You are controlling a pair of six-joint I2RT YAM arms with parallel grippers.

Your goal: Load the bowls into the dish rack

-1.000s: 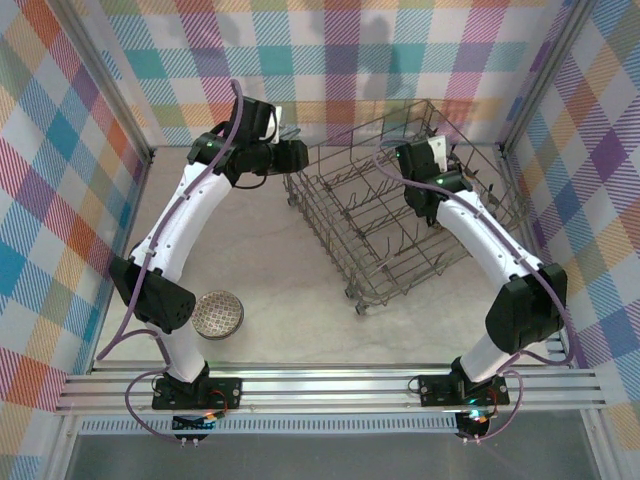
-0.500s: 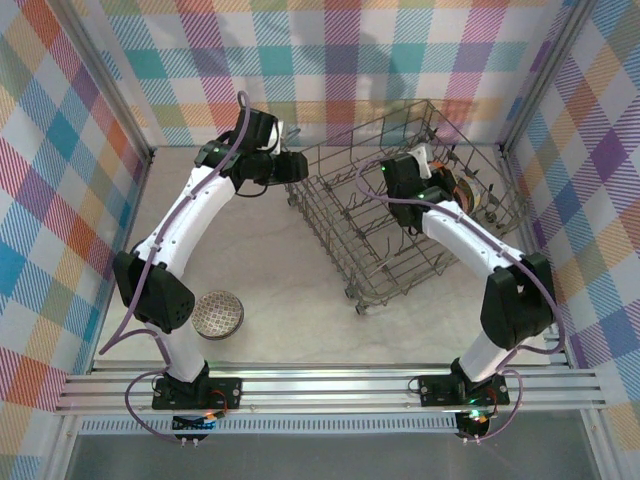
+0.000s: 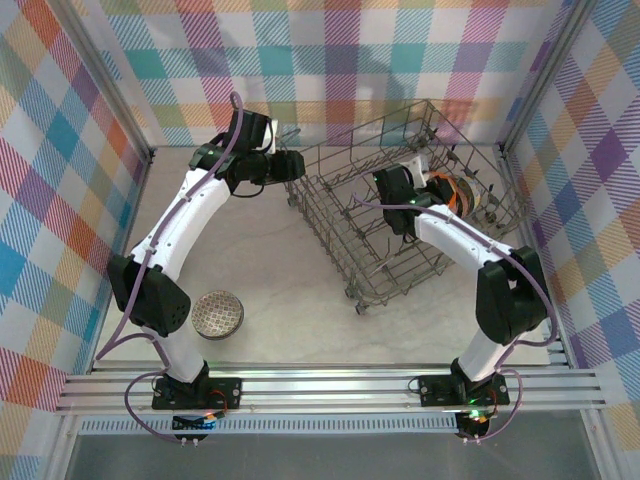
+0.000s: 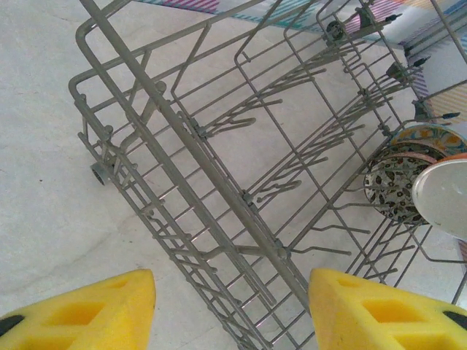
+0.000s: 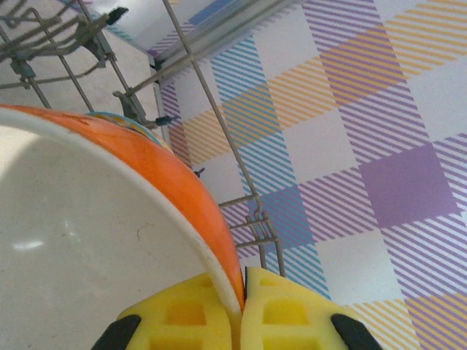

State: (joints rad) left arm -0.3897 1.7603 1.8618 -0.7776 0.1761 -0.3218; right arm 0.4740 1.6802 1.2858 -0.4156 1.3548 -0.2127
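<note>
Near the near left corner of the table (image 3: 290, 300), a grey mosaic bowl (image 3: 217, 313) sits upright on its base, mouth up, just beside the left arm's elbow. The left gripper (image 3: 292, 166) is well away from it, at the far side of the table beside the left end of the dish rack (image 3: 330, 235). In the wrist view the left gripper (image 4: 230, 295) has its yellow fingers (image 4: 109, 310) standing apart with nothing between them, looking down on the dish rack (image 4: 175, 120). The loose bowl therefore lies back toward the near edge from this pincer. As the bowl is round, no axis needs matching, only a rim to pinch. The left arm is plainly the nearer one for it.

The rack sits askew across the table's middle and right. A patterned bowl (image 4: 394, 188) stands on edge between tines near its far right corner.

There the right gripper (image 3: 428, 190) is clamped on the rim of an orange bowl (image 3: 452, 194). Its wrist view shows the right gripper (image 5: 241, 302) pinching the wall of the orange bowl (image 5: 109, 219), one pad on the pale inside and one on the orange outside. The bowl is tipped on edge, just beside the racked one. Whether it rests on the rack's wires (image 5: 211, 102) cannot be told. The release likely depends on that seating.
</note>
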